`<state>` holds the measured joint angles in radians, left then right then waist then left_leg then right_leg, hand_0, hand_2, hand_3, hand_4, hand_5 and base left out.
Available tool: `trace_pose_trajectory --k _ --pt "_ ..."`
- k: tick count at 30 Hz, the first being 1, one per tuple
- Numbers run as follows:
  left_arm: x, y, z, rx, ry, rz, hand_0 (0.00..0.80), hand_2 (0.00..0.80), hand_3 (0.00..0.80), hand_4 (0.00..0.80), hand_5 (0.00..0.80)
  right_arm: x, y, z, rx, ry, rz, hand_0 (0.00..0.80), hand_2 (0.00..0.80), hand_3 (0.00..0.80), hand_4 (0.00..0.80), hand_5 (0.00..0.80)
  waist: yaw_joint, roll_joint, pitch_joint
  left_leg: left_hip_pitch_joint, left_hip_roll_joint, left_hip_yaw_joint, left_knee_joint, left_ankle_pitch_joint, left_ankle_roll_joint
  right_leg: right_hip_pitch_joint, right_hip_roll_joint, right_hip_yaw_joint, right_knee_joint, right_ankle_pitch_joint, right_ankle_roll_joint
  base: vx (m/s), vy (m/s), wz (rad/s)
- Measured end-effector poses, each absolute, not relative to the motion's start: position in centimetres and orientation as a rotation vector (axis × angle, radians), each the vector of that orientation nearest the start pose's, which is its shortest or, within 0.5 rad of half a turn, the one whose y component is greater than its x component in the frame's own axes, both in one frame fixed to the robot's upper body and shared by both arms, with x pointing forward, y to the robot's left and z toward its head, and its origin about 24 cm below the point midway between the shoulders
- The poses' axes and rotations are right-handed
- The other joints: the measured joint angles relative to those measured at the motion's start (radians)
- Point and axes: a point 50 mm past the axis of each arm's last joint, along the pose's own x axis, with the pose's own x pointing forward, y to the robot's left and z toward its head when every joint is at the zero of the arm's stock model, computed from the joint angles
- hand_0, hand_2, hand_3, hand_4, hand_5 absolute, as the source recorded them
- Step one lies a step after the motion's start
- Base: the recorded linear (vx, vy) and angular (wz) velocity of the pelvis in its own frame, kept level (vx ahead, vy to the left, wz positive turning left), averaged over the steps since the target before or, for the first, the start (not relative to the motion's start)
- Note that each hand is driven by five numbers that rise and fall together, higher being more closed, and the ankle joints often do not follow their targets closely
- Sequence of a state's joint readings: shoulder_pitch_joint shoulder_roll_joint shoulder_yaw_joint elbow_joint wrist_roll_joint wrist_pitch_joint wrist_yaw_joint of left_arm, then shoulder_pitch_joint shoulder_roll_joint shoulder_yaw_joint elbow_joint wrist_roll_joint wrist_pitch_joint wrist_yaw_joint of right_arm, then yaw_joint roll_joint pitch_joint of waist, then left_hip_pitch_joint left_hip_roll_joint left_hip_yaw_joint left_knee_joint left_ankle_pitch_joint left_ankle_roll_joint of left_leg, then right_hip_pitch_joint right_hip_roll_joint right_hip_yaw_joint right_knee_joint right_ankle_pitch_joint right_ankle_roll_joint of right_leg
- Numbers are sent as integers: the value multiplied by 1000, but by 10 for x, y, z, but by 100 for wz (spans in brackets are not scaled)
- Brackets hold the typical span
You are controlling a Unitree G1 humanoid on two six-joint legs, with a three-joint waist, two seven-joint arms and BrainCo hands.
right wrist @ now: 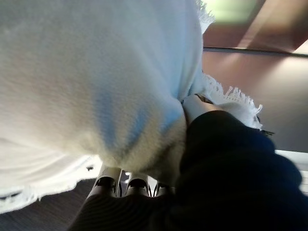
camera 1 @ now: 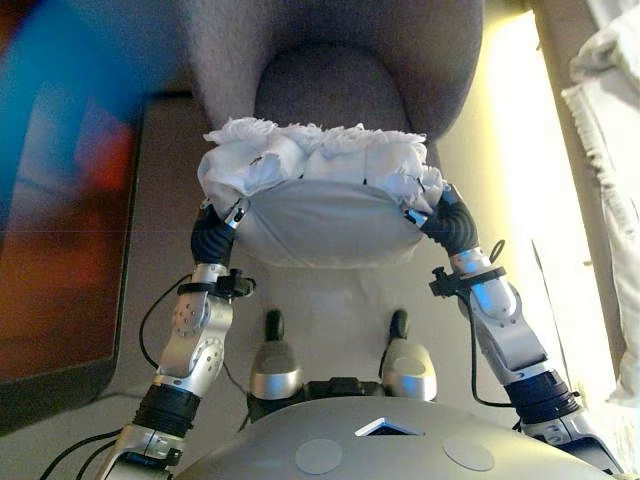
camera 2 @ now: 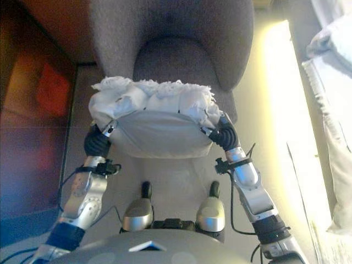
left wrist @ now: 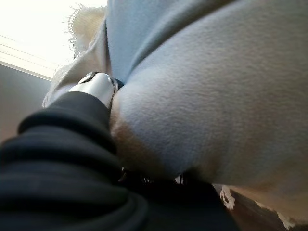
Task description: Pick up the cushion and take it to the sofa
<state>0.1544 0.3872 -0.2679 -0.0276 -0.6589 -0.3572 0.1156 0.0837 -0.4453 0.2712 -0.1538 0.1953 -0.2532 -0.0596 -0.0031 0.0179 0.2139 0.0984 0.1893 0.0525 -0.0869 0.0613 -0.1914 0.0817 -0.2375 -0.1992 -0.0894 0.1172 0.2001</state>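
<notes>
I hold a white cushion [camera 1: 320, 190] with a fringed edge between both hands at chest height. My left hand [camera 1: 218, 232] clasps its left end and my right hand [camera 1: 440, 222] clasps its right end. In the left wrist view the cushion [left wrist: 216, 96] bulges between my thumb [left wrist: 96, 86] and the fingers under it. The right wrist view shows the same, with the cushion [right wrist: 86, 72] resting over my fingers [right wrist: 125, 185]. The grey sofa seat [camera 1: 330, 60] with its curved back stands straight ahead, just beyond the cushion.
A dark reddish panel [camera 1: 60, 250] runs along the left side. White bedding [camera 1: 610, 100] lies at the far right, beyond a bright strip of floor [camera 1: 520, 150]. Pale floor shows below the cushion.
</notes>
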Motion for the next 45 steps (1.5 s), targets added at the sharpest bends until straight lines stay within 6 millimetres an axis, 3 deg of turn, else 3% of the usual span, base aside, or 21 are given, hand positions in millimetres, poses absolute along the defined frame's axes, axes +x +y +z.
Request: trace_pose_trajectory --k 6,16,25,29,31,32,34,35,36,37,38,39,40,42,43,45 --pt "211 179 36 -312 -51 -42 800 800 800 800 800 219 -164 65 -158 -193 205 800 800 800 800 800 -8 -7 -61 22 11 15 -1 -5 3 10 9 4 0 -2 -6 -9 -15 -6" --pt "201 179 25 -298 23 -71 800 800 800 800 800 210 -165 54 -149 -140 178 800 800 800 800 800 -9 -2 -98 31 23 42 -5 -7 1 -1 15 3 -2 7 -17 5 -102 -8" --pt "201 185 25 -278 25 -64 800 800 800 800 800 212 -160 54 -151 -141 185 800 800 800 800 800 -4 12 -95 44 69 48 17 -7 6 3 72 30 2 -3 -38 -7 -184 -6" --pt "203 185 26 -282 17 -57 800 800 800 800 800 213 -159 54 -156 -142 185 800 800 800 800 800 2 1 -51 -29 96 55 183 -3 52 -8 94 36 55 -36 -74 -13 -274 0" --pt "202 184 26 -289 18 -59 800 800 800 800 800 213 -161 54 -164 -143 180 800 800 800 800 800 2 -19 -18 -56 99 59 233 49 132 -12 101 25 86 -54 -99 91 -202 18" --pt "202 182 25 -295 19 -59 800 800 800 800 800 213 -162 55 -168 -145 179 800 800 800 800 800 7 -36 -9 -73 85 48 252 61 148 -19 92 28 91 -59 -109 142 -119 -5" --pt "200 178 22 -310 31 -63 800 800 800 800 800 213 -165 57 -189 -151 184 800 800 800 800 800 19 -46 -1 -75 -18 31 278 -15 114 -43 70 50 80 -57 -111 139 -64 -27" --pt "199 176 22 -319 31 -65 800 800 800 800 800 213 -168 61 -214 -169 196 800 800 800 800 800 22 4 -8 -77 -36 34 241 -87 155 -44 101 48 75 -53 -103 160 -57 -40" --pt "201 177 27 -321 3 -64 800 800 800 800 800 215 -168 66 -218 -195 206 800 800 800 800 800 35 37 6 -69 -8 42 201 -111 71 -112 136 48 263 -114 -119 205 -55 -38" --pt "203 182 32 -296 -17 -60 800 800 800 800 800 215 -163 66 -197 -201 208 800 800 800 800 800 50 5 20 -81 -11 59 214 -104 58 -166 129 42 452 -259 -146 262 -35 -27" --pt "204 184 32 -289 -18 -48 800 800 800 800 800 215 -161 65 -192 -195 208 800 800 800 800 800 48 -14 36 -79 -23 42 235 -97 55 -156 128 47 447 -295 -167 312 -30 9" --pt "203 182 30 -303 -10 -34 800 800 800 800 800 215 -161 62 -191 -185 199 800 800 800 800 800 47 -16 42 -110 -25 31 278 -91 55 -138 140 55 411 -282 -174 335 -27 39" --pt "204 179 30 -306 -8 -37 800 800 800 800 800 216 -161 60 -185 -181 180 800 800 800 800 800 50 -30 47 -154 -60 21 309 -100 57 -126 144 88 371 -261 -184 397 -22 36" --pt "204 174 28 -318 -1 -36 800 800 800 800 800 218 -164 63 -190 -196 168 800 800 800 800 800 85 -39 55 -191 -153 -6 226 -89 72 -117 140 142 298 -218 -180 407 -8 -4" --pt "204 175 28 -318 -1 -28 800 800 800 800 800 219 -163 65 -191 -204 172 800 800 800 800 800 107 -30 60 -198 -173 -13 187 -78 86 -113 143 157 272 -211 -179 488 34 -44" --pt "204 176 27 -317 1 -11 800 800 800 800 800 219 -160 63 -188 -198 184 800 800 800 800 800 140 -11 66 -190 -179 -33 151 -47 122 -86 152 190 234 -207 -182 592 80 -44"
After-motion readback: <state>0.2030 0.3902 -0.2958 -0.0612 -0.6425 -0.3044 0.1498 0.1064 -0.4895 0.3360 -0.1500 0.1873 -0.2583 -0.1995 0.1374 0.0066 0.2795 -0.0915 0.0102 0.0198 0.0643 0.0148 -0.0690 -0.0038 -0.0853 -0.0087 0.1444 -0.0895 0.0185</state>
